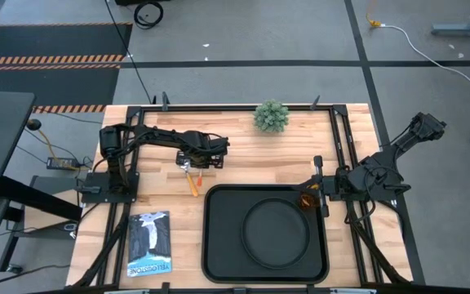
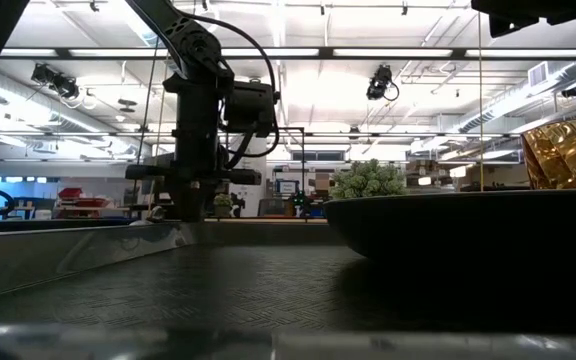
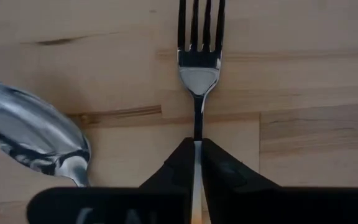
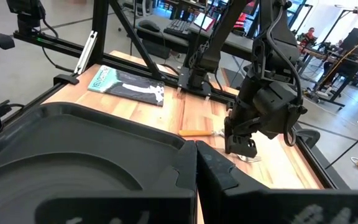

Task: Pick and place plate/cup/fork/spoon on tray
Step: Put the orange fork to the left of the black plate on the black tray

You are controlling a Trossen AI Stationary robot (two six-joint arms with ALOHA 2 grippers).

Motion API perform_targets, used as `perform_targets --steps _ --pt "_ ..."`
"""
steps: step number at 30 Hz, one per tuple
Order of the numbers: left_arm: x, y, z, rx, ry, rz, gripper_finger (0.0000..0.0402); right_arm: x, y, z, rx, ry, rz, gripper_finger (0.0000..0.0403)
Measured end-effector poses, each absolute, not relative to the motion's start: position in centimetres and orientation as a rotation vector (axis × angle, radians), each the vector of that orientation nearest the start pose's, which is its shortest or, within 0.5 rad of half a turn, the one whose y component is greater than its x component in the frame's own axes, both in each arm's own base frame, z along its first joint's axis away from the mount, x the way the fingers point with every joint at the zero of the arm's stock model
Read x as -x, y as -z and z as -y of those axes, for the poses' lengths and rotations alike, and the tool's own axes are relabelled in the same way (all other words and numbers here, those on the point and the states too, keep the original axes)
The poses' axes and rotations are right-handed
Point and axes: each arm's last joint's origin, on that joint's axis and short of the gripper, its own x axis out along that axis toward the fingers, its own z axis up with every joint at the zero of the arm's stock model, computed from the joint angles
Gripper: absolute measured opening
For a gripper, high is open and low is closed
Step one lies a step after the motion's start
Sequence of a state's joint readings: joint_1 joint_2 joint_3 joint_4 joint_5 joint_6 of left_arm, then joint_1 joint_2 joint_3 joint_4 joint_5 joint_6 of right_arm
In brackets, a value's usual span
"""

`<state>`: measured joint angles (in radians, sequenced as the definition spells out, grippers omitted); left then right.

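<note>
Now left hand [image 3: 197, 155] clenched on the fork [image 3: 199, 68] handle, beside the spoon [image 3: 33, 137]

We see a small green plant [image 1: 272, 116] at the far edge of the wooden counter [image 1: 243, 155]. A booklet [image 1: 149, 242] lies flat near the counter's front left corner.

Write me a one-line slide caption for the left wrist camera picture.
Left gripper jaws shut on the fork handle, on the wooden table, spoon lying alongside.
</note>
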<state>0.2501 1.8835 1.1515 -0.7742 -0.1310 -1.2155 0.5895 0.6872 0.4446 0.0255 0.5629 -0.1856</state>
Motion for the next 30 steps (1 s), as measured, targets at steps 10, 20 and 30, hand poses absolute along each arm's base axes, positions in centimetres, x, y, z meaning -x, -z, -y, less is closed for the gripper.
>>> perform_targets --steps 10,20,30 --pt "-31.7 -14.8 -8.8 1.038 -1.159 -1.114 0.0024 -14.0 -25.1 -7.5 0.302 -0.043 -0.176 0.0006" --pt "-31.5 -17.8 -7.1 1.037 -1.063 -1.053 0.0024 -14.0 -25.1 -7.5 0.301 -0.043 -0.176 0.0006" --pt "-32.5 -19.0 -1.1 1.054 -0.931 -1.001 0.0024 -14.0 -25.1 -7.5 0.298 -0.043 -0.176 0.0006"
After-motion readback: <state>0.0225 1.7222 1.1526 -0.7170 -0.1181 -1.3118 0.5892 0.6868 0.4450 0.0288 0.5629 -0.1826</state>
